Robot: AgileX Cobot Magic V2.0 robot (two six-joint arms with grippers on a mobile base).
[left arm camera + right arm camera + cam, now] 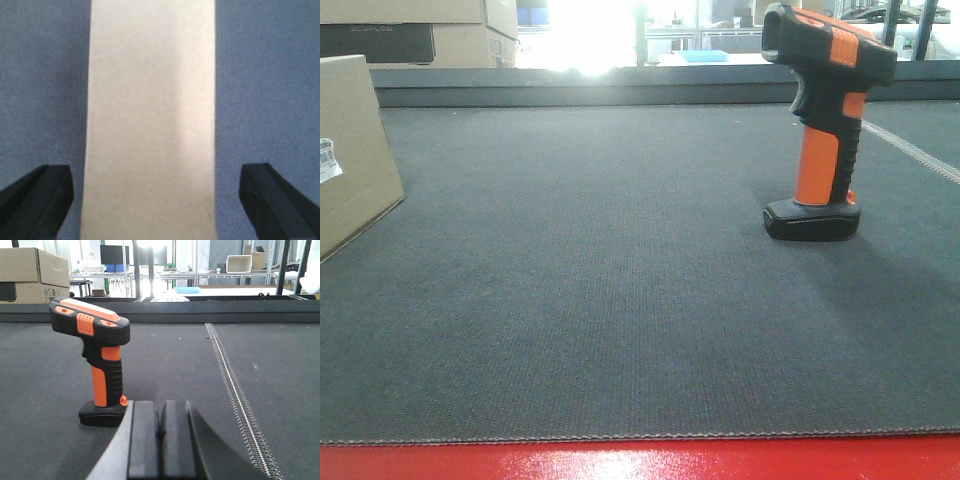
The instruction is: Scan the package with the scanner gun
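Observation:
The scanner gun [825,120] stands upright on its flat black foot at the right of the dark mat, orange handle below a black and orange head. In the right wrist view the scanner gun [100,360] stands just ahead and left of my right gripper [160,412], whose jaws are shut together with nothing between them. The package [350,150], a tan cardboard box with a white barcode label, sits at the left edge of the front view. From above, the package [150,120] lies between the wide-open fingers of my left gripper [157,187]; the fingers do not touch it.
Larger tan cartons [420,30] with a dark panel stand behind the mat's raised back edge. A stitched seam [235,390] runs along the mat right of the scanner. A red strip [640,458] borders the mat's near edge.

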